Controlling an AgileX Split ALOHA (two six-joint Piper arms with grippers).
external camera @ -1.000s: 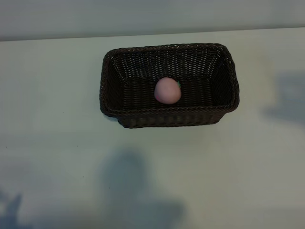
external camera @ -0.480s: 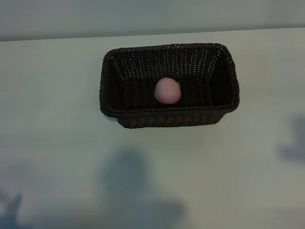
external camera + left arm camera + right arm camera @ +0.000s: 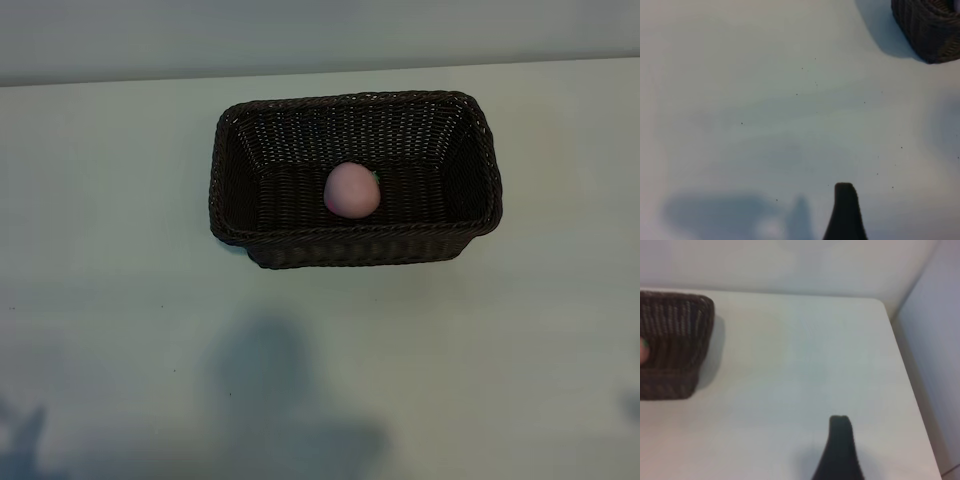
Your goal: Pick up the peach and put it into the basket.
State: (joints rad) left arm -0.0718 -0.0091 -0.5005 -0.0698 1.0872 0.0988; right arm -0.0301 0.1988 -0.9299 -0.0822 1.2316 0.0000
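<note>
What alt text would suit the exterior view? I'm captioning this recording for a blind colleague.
A pale-pink peach lies inside a dark-brown wicker basket on a pale table, seen steeply from above. No arm shows in this view; only soft shadows fall across the table's near edge.

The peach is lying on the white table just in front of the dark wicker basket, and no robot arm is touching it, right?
Not quite: the peach is not on the table; it sits inside the basket, on its woven floor near the front wall, as the exterior view shows. The rest holds: nothing touches it.
</note>
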